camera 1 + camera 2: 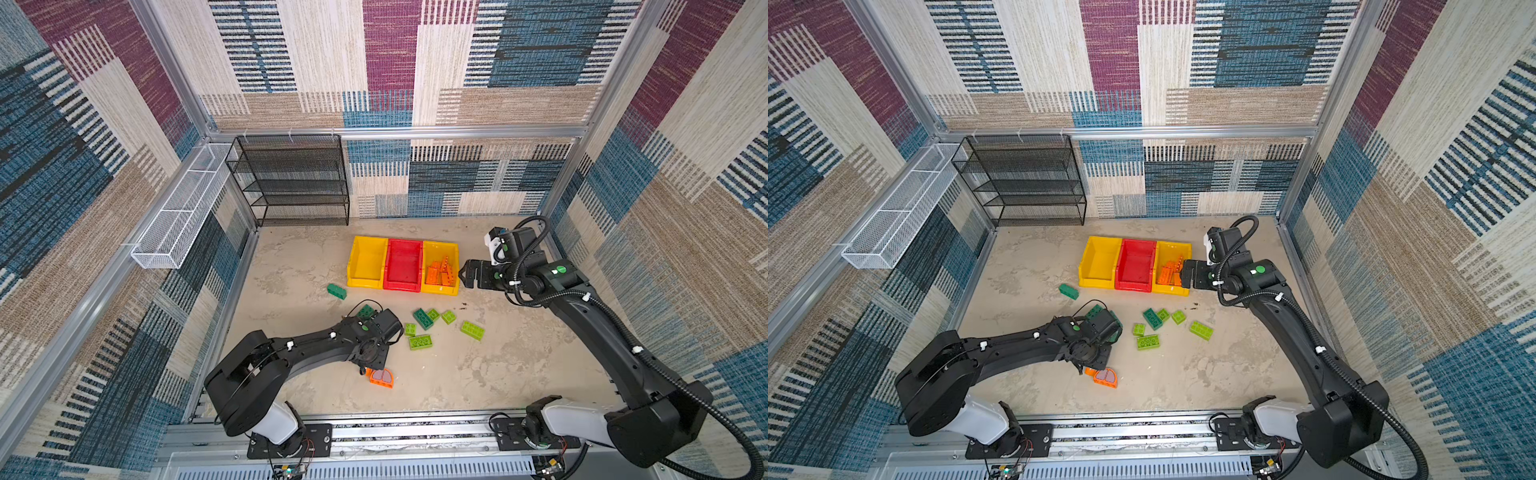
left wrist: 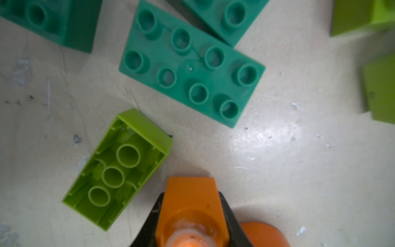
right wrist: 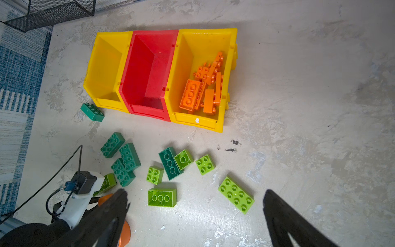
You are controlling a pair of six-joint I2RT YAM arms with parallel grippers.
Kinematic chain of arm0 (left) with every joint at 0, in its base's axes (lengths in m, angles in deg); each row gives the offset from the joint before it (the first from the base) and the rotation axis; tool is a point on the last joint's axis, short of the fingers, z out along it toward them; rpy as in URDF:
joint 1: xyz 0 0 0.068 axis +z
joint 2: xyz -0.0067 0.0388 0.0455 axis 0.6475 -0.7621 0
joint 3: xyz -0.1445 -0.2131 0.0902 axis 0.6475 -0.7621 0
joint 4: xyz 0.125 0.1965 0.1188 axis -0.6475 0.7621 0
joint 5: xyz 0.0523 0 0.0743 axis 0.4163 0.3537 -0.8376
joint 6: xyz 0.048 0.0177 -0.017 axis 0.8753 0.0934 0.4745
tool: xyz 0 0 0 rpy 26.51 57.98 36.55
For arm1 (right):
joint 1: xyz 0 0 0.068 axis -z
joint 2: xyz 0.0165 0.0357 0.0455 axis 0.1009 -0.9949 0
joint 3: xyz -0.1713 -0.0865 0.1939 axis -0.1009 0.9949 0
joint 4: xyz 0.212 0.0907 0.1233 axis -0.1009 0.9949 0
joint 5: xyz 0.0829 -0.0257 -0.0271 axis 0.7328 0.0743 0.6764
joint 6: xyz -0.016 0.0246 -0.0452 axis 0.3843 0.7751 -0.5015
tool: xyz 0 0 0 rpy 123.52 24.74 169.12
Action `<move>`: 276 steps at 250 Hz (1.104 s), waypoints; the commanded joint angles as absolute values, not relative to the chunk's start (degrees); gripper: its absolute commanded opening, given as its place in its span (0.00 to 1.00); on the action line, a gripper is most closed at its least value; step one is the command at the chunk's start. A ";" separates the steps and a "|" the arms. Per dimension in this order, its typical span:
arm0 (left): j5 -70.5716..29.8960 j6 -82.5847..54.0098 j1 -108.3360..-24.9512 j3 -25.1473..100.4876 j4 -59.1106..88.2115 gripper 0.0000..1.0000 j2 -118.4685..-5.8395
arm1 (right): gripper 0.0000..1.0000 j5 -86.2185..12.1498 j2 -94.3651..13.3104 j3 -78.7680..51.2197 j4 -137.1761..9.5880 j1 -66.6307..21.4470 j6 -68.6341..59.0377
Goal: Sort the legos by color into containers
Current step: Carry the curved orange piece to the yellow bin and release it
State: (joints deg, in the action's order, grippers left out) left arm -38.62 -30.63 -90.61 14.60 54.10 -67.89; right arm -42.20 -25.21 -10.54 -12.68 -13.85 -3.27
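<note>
Our left gripper (image 2: 191, 205) clamps the orange piece (image 2: 190, 188) on the table (image 1: 498, 374). Its yellow bin (image 1: 440, 246), holding orange bricks (image 1: 440, 274), lies beyond the green bricks (image 1: 420, 341), beside our right gripper (image 3: 195, 205), whose jaws stand wide apart.

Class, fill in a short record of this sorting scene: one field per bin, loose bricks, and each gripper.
Left-end yellow plastic bin: empty
Middle red plastic bin: empty
Right-end yellow plastic bin: orange studded bricks
Loose on table: dark teal bricks, lime green bricks
Left gripper: closed around an orange plastic piece
Right gripper: open, holding nothing
</note>
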 commanded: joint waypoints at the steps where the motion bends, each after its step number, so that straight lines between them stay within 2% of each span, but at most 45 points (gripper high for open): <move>1: -40.01 -29.31 -90.60 17.55 57.91 0.13 -68.10 | 1.00 -43.04 -24.87 -10.53 -13.49 -13.88 -3.38; 60: -44.21 -24.10 -89.73 30.22 66.15 0.13 -69.79 | 1.00 -42.64 -23.65 -7.93 -16.01 -13.92 -2.77; 120: -42.27 -18.17 -85.49 47.95 63.46 0.13 -78.35 | 1.00 -45.39 -22.80 -7.74 -16.19 -13.84 -2.50; 159: -37.77 -13.60 -84.17 65.56 62.20 0.14 -89.84 | 1.00 -47.99 -21.61 -8.89 -14.27 -13.81 -1.83; 221: -29.90 -10.26 -83.73 99.65 68.03 0.14 -112.74 | 1.00 -51.91 -17.72 -8.42 -11.35 -13.46 1.53; 256: -27.52 -10.39 -82.69 113.29 68.83 0.16 -122.51 | 1.00 -52.95 -16.39 -8.58 -9.42 -13.28 3.37; 276: -25.23 -11.95 -81.45 115.94 67.01 0.17 -125.28 | 1.00 -53.84 -16.28 -9.21 -8.19 -13.26 3.76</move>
